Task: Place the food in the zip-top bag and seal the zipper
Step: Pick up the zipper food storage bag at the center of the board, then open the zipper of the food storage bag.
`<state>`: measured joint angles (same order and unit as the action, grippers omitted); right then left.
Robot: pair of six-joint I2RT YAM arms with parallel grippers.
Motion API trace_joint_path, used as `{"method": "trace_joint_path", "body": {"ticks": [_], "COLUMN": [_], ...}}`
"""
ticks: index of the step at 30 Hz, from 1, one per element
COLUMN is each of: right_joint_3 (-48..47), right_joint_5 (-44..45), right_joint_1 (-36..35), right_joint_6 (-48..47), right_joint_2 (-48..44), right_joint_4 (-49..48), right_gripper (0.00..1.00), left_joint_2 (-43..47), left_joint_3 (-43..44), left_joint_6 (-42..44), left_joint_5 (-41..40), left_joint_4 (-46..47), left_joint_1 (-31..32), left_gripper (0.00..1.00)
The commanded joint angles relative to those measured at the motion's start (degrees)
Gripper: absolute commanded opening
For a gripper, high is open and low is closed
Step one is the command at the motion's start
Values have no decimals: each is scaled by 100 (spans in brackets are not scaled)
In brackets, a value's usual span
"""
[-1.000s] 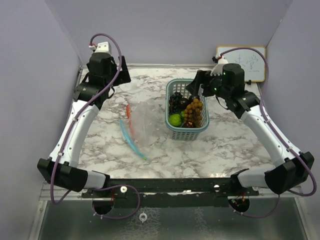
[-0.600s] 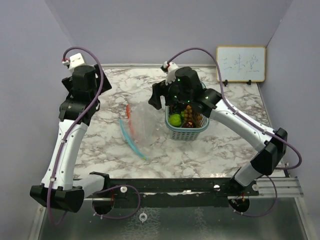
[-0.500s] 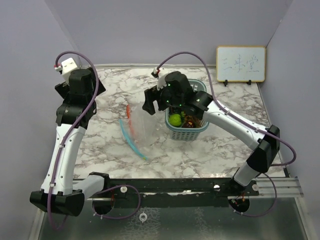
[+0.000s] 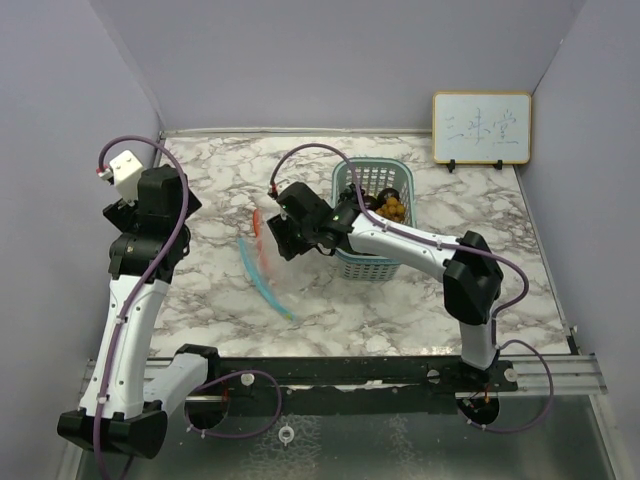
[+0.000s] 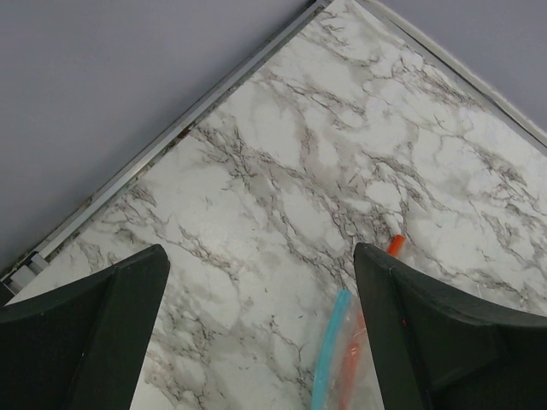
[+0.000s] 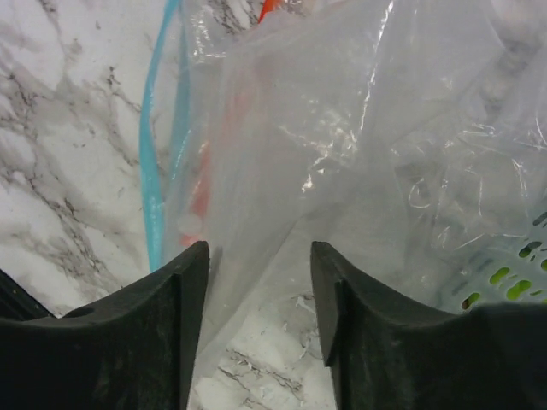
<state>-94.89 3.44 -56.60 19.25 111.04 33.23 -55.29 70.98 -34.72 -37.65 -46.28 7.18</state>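
Observation:
The clear zip-top bag (image 4: 268, 258) lies flat on the marble table, with a blue strip and an orange strip along its left edge. My right gripper (image 4: 282, 236) is open and empty, its jaws low over the bag (image 6: 342, 128), one on each side of a plastic fold (image 6: 259, 248). The food sits in the teal mesh basket (image 4: 385, 268). I see the tan-brown berry cluster (image 4: 393, 208); my right arm hides some of the food. Green shows through the basket mesh (image 6: 504, 278). My left gripper (image 4: 175, 205) is open and empty above bare marble (image 5: 261, 249), left of the bag's zipper end (image 5: 329, 359).
A small whiteboard (image 4: 481, 127) stands at the back right against the wall. Purple walls close the table at the back and both sides. The table's back-left edge rail (image 5: 171, 137) runs near my left gripper.
My right arm has swung left from over the basket and come down onto the bag. My left arm has drawn back toward the left wall and nearer the front.

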Motion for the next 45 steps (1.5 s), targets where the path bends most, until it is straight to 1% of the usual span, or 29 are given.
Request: {"method": "trace_joint_path", "body": {"ticks": [1,3,4,5,6,8,10,11,13,15,18,22,24,27,29,32,34,38,40,41,43,45], "right_joint_3": [-238,-244,-344,-470,-602,-929,-1319,-1502,-1760,-1726,-1362,-1151,-1107,-827,-527,-132,54,419,473,476,485,505], "right_joint_5": [634,665,737,822,934,1133,1067,786,-51,-1300,-2834,-4426,-5187,-6024,-6490,-6844,-6933,-6969,-6993,-6997,-6993,-6961], "right_joint_1": [27,29,26,26,35,102,344,561,1150,1838,2582,3087,3214,3234,3234,3241,3251,3260,3260,3260,3260,3260], "right_joint_6": [102,114,121,112,54,-83,-83,-7,345,774,1357,1939,2325,3036,3715,4649,5151,6198,6374,6381,6350,6350], "right_joint_2": [127,156,155,112,37,-188,-413,-503,-648,-830,-1171,-1321,-1312,-1359,-1416,-1513,-1546,-1567,-1553,-1562,-1570,-1571], "right_joint_4": [8,29,135,249,315,406,518,570,677,528,-192,-1017,-1551,-2701,-3740,-5105,-5831,-7214,-7475,-7488,-7459,-7455], "right_gripper": [40,19,11,4,3,2,2,2,2,2,2,2,2,2,2,2,2,2,2,2,2,2], "left_joint_2": [186,240,259,274,275,304,335,377,514,722,1010,981,894,769,669,497,394,280,275,273,268,271], "left_joint_3": [-153,-231,-255,-253,-231,-190,-125,-110,-156,-317,-596,-611,-635,-900,-1127,-1263,-1233,-1250,-1303,-1338,-1408,-1503], "left_joint_6": [-161,-101,-58,-20,26,158,319,391,541,669,648,497,319,-446,-999,-1461,-1546,-1639,-1696,-1719,-1798,-1887], "left_joint_5": [111,191,230,281,341,571,933,1150,1700,2390,3369,4586,5260,6121,6507,6801,6916,7042,7043,7050,7084,7156], "left_joint_4": [-80,-4,49,83,127,300,518,681,1106,1670,2526,3209,3617,4580,5302,5936,6074,6194,6271,6291,6354,6478], "left_joint_1": [-24,-27,-29,-25,-28,-25,-24,-26,-24,-24,-30,-24,-25,-24,-24,-24,-24,-24,-24,-24,-24,-28], "left_gripper": [92,91,91,90,90,86,83,83,80,79,79,77,71,68,68,66,63,61,60,60,55,54]}}
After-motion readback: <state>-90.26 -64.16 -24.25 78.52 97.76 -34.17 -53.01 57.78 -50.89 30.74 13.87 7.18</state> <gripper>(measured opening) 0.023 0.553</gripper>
